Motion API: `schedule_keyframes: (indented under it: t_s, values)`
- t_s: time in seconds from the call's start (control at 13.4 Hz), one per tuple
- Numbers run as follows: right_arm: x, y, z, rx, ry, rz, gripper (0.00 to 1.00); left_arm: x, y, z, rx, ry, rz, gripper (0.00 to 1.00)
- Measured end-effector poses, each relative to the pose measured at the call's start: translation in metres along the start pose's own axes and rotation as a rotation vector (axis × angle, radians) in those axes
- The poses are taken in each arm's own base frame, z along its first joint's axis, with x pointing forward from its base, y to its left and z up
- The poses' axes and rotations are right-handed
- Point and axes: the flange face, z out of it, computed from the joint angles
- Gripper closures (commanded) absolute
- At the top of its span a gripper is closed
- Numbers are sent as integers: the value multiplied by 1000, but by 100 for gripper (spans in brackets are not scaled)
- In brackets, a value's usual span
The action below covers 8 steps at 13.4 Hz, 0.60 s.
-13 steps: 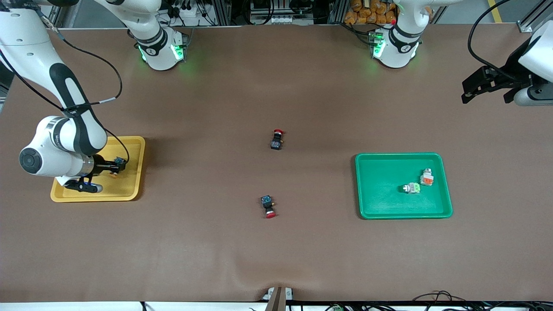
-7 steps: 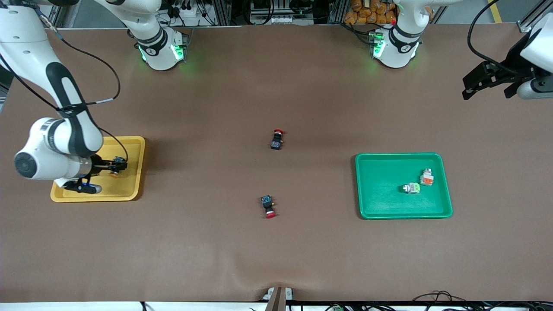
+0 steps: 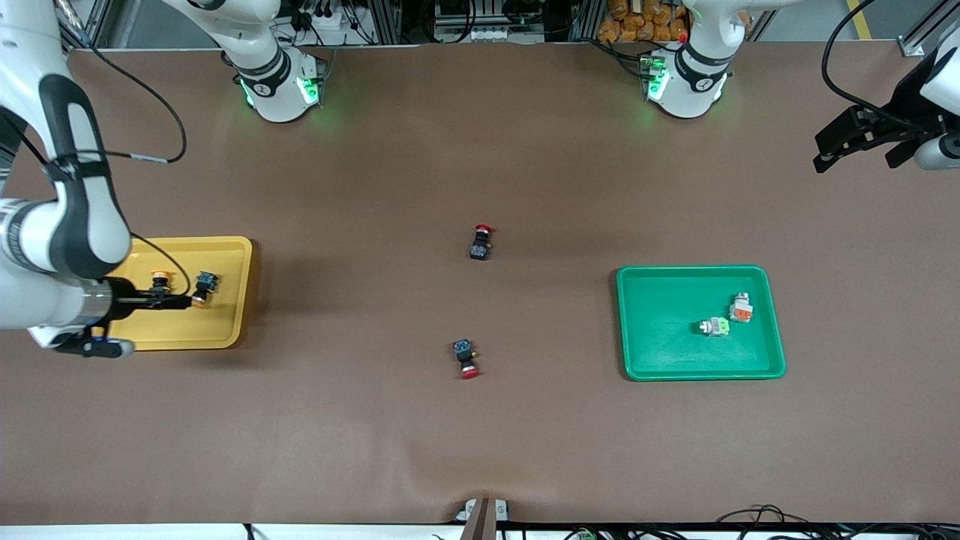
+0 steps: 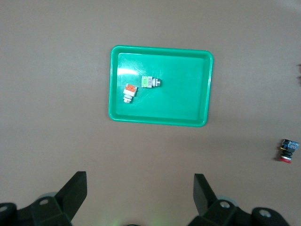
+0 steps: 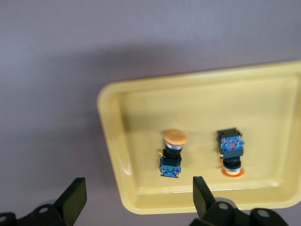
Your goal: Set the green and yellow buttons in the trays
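Note:
The yellow tray (image 3: 225, 259) holds two black-bodied buttons with orange-yellow caps (image 3: 159, 281) (image 3: 204, 285). My right gripper (image 3: 178, 301) hangs open and empty over this tray. In the right wrist view both buttons (image 5: 172, 155) (image 5: 230, 153) lie in the tray (image 5: 113, 141), past the open gripper (image 5: 139, 197). The green tray (image 3: 660, 300) holds the pale green button (image 3: 715, 327) and the orange-red faced button (image 3: 741, 307). My left gripper (image 3: 855, 150) is open and empty, high at the left arm's end of the table. The left wrist view shows the green tray (image 4: 188, 94) and its buttons (image 4: 149, 82) (image 4: 129, 92) below the gripper (image 4: 140, 193).
Two black switches with red caps lie on the brown mat mid-table, one (image 3: 481, 242) farther from the front camera and one (image 3: 465, 358) nearer. The farther one also shows in the left wrist view (image 4: 287, 150).
My right gripper has risen and drawn back from the button in the yellow tray, leaving it there and uncovering the second button. My left gripper has drifted slightly toward the table's end.

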Motion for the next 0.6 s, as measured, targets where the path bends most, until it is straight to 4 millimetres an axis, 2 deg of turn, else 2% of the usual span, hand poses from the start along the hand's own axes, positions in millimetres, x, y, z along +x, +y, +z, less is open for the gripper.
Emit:
schedule_keyframes:
  t_s: [0.15, 0.37, 0.6]
  values:
    - [1, -18, -40, -9, 40, -26, 0, 0, -1, 0, 0, -2, -2, 0]
    - [3, -30, -90, -16, 120, -45, 0, 1, -5, 0, 0, -3, -10, 0]
    - [-6, -48, -145, -21, 153, -67, 0, -1, -12, 2, 4, -20, -33, 0]
